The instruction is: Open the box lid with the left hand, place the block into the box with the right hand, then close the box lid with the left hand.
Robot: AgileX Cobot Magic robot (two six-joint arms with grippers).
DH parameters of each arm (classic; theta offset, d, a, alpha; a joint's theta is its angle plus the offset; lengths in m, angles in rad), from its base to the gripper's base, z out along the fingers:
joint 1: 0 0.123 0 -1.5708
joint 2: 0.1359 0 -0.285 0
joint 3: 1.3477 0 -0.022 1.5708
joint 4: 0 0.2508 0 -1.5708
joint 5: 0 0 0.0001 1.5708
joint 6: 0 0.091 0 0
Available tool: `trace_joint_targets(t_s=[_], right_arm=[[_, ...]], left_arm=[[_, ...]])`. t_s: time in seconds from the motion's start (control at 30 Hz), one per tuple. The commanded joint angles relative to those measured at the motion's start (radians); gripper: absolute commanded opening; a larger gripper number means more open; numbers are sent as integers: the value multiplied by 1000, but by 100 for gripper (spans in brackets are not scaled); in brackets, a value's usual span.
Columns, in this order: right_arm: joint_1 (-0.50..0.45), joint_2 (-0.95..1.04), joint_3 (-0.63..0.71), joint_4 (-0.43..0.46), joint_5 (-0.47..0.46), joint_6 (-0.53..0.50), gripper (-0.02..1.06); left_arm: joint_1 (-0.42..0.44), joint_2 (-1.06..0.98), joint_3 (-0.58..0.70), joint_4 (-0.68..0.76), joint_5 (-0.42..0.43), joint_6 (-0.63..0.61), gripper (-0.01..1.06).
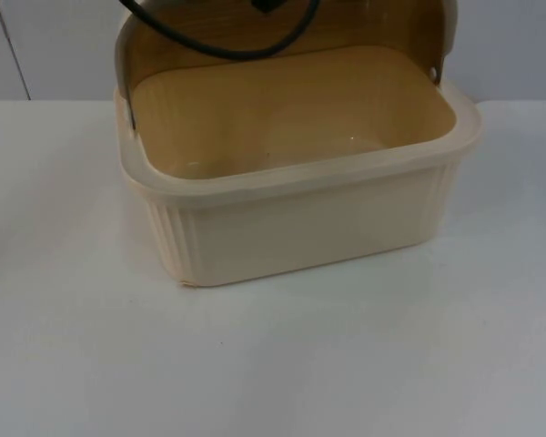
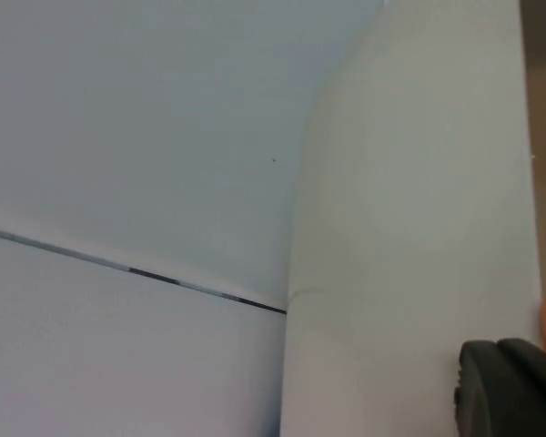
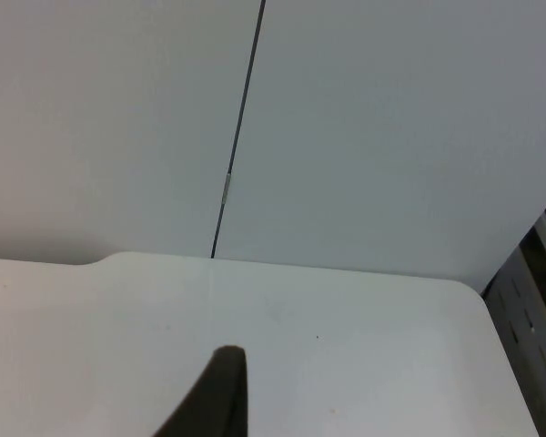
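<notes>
The cream box (image 1: 291,196) sits toward the tabletop's far edge, lid (image 1: 209,41) up, nothing inside yet (can't spot the block). Left gripper (image 2: 510,391) hugs the lid's outside and right gripper (image 3: 214,396) hangs over bare table (image 3: 364,337); can't tell if either claw's open. If that lid isn't propped, I'd guess it flops shut.

Count at this moment: one box (image 1: 291,214), cream, standing on one white table (image 1: 364,364). One lid (image 1: 209,45), raised at the box's rear. One partition wall (image 3: 391,127), showing two vertical seams. One black fingertip (image 3: 214,401) seen in the right wrist view.
</notes>
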Motion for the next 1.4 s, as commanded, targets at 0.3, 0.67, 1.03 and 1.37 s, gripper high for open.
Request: trace_joint_targets(t_s=[0.3, 0.67, 1.03, 1.37], right_arm=[[-6, -3, -7, -5, -1, 0, 105], [51, -3, -7, -36, 0, 3, 105], [91, -3, -7, -77, 1, 52, 105], [91, -27, -7, -79, 18, 72, 105]], left_arm=[[-40, -5, 7, -5, 69, -144, 0], [-76, -39, 146, 63, 39, -176, 0], [-185, -193, 584, 115, -336, -177, 0], [-280, -284, 733, -45, -591, -195, 0]])
